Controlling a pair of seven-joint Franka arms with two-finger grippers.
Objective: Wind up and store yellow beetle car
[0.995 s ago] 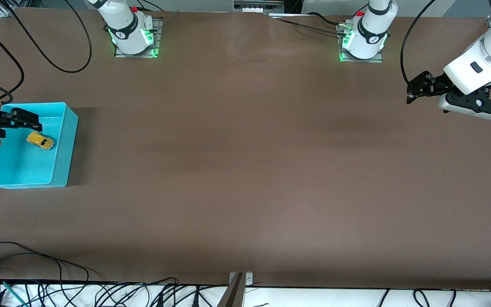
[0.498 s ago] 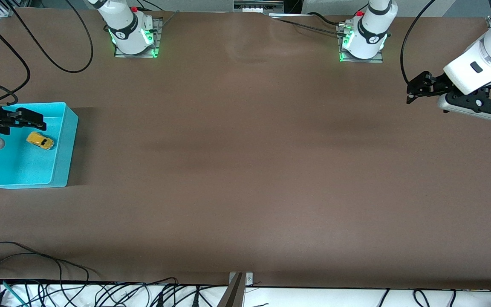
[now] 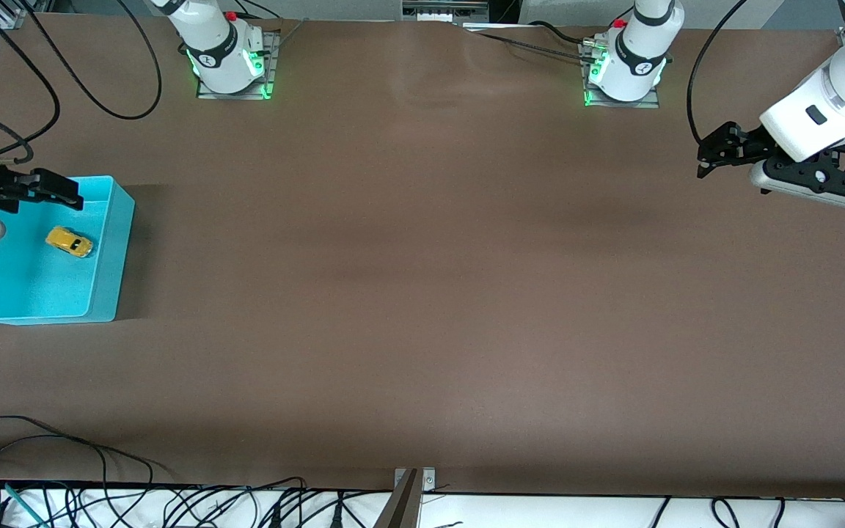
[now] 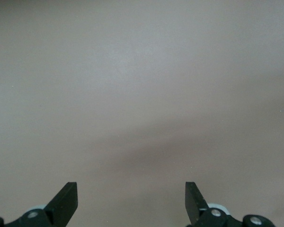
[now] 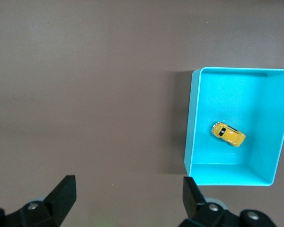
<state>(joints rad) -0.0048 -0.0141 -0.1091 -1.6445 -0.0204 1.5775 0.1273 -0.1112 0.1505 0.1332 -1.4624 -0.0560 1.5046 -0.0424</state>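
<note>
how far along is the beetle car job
Storing looks done: the yellow beetle car sits in the turquoise bin. Nothing is in hand: the right gripper is open over the bin's edge, and the left gripper waits open. Winding can't be checked here.

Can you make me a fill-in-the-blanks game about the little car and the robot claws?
1. The car sits inside a box coloured ____.
2. The car's colour is ____.
3. The right claw, over the box, holds ____.
4. Both it and the left claw have fingers that are ____.

Missing words: blue; yellow; nothing; open
</note>
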